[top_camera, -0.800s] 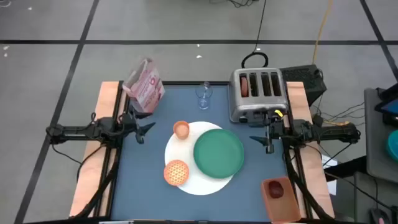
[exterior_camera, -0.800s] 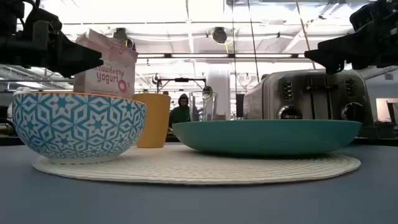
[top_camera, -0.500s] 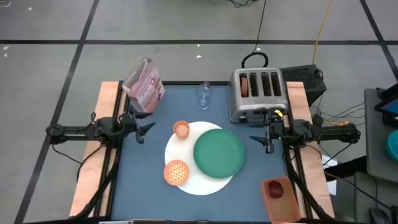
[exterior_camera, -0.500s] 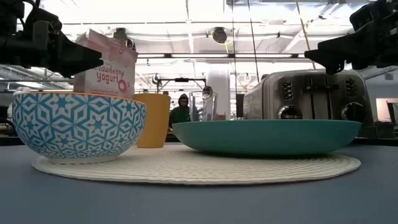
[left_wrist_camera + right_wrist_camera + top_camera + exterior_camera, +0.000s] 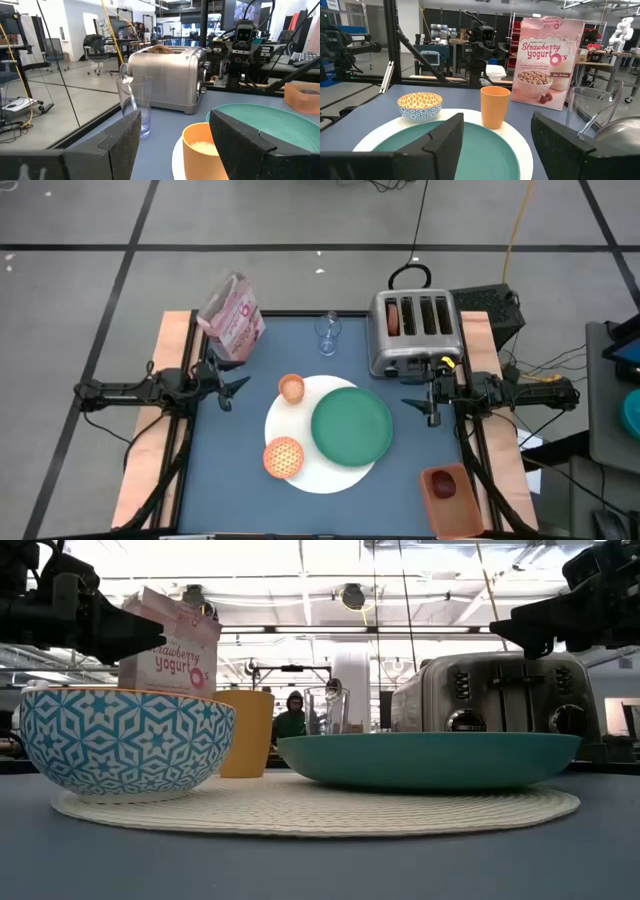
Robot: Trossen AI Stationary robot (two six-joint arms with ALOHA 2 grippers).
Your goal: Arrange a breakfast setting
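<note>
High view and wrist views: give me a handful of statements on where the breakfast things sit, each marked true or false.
1. The green plate lies on the white placemat. True.
2. The orange cup stands inside the patterned bowl. False: they stand apart, both at the placemat's edge.
3. The clear glass stands between the cereal box and the toaster. True.
4. The left gripper holds the cup. False: its fingers are open and hold nothing.
5. The toaster's slots are all empty. False: something brown sits in one slot.
</note>
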